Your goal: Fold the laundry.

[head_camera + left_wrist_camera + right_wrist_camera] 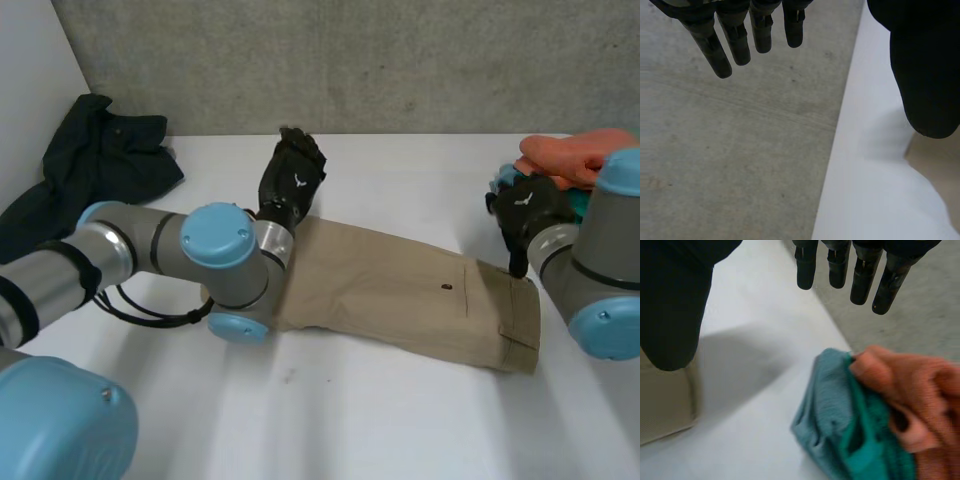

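Bright, even, diffuse light, white table [380, 420]

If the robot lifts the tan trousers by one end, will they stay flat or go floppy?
Probably floppy: the tan trousers lie flat with soft folds, so they'd likely droop. They look thin, so a push would probably bunch them, not roll them.

Near table [400, 420] lies bare; dark garment [90, 165] and towels [575, 155] crowd far corners.

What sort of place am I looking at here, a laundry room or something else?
Probably a robotics test room, not a home laundry: a plain white table against a concrete wall, khaki trousers laid out with a robot arm at each end, and a dark garment aside.
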`<state>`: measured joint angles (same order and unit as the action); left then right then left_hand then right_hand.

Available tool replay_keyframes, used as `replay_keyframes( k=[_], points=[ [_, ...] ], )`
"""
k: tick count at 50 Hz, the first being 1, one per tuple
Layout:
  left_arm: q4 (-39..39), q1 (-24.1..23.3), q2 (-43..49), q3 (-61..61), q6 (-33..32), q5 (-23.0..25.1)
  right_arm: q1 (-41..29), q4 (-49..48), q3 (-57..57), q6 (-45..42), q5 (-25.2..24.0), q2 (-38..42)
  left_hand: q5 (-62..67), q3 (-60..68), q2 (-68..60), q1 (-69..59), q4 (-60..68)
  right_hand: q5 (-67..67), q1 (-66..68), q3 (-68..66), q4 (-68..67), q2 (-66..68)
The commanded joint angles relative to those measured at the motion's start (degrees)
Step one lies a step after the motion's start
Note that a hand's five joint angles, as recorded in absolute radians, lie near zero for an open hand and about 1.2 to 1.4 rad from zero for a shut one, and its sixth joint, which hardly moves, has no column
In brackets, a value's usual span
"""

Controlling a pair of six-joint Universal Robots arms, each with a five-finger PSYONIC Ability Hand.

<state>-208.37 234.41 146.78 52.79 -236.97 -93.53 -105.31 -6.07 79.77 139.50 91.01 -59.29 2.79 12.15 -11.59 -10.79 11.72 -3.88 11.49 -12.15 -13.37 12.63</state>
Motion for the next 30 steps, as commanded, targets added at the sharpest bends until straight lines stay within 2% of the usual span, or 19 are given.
replay_keyframes(
  k=[1, 5, 8, 12, 16, 20, 25, 30],
  points=[
    [0.3, 0.2, -9.9, 9.2, 3.4, -1.9, 2.4, 0.8, 7.2, 6.0, -2.8, -12.4, -2.8, -2.2, 1.6, 0.8, -1.7, 3.9, -1.5, 2.2, 3.4, -2.6],
    [0.8, 0.3, -15.5, 15.9, 8.5, -2.3, 3.9, 6.8, 11.3, 10.7, -8.6, -16.7, -2.8, -2.2, 1.6, 0.8, -1.7, 3.9, -1.5, 2.2, 3.4, -2.6],
    [1.7, 0.3, -19.9, 21.7, 14.8, -2.6, 6.2, 13.5, 13.8, 15.1, -12.8, -18.1, -2.8, -2.2, 1.6, 0.8, -1.7, 3.9, -1.5, 2.2, 3.4, -2.6],
    [5.4, 0.1, -24.0, 27.3, 22.4, -2.7, 8.8, 16.4, 18.9, 20.1, -17.3, -19.4, -2.6, -1.9, 1.4, 0.6, -1.5, 3.9, -1.5, 2.2, 3.4, -2.6],
    [10.0, 0.0, -26.5, 30.7, 28.6, -2.8, 9.9, 12.9, 24.8, 21.4, -20.2, -19.9, -2.1, -1.4, 0.9, 0.1, -1.0, 3.9, -1.5, 2.2, 3.4, -2.6],
    [13.5, 0.0, -27.8, 33.2, 33.2, -3.1, 10.7, 6.9, 29.1, 22.2, -20.9, -19.7, -1.7, -1.1, 0.5, -0.3, -0.7, 0.6, 1.8, -1.1, 0.1, 0.6],
    [14.8, 0.1, -28.7, 35.9, 35.3, -4.2, 10.8, 3.0, 31.8, 22.1, -20.5, -19.1, -1.6, -0.9, 0.4, -0.4, -0.5, -2.1, 4.5, -3.8, -2.6, 3.3],
    [14.6, 0.3, -29.0, 36.8, 35.4, -4.5, 11.0, -1.4, 32.0, 21.8, -20.2, -15.2, -1.6, -0.9, 0.4, -0.4, -0.5, -17.9, 20.3, -19.6, -18.4, 19.1]
  ],
)
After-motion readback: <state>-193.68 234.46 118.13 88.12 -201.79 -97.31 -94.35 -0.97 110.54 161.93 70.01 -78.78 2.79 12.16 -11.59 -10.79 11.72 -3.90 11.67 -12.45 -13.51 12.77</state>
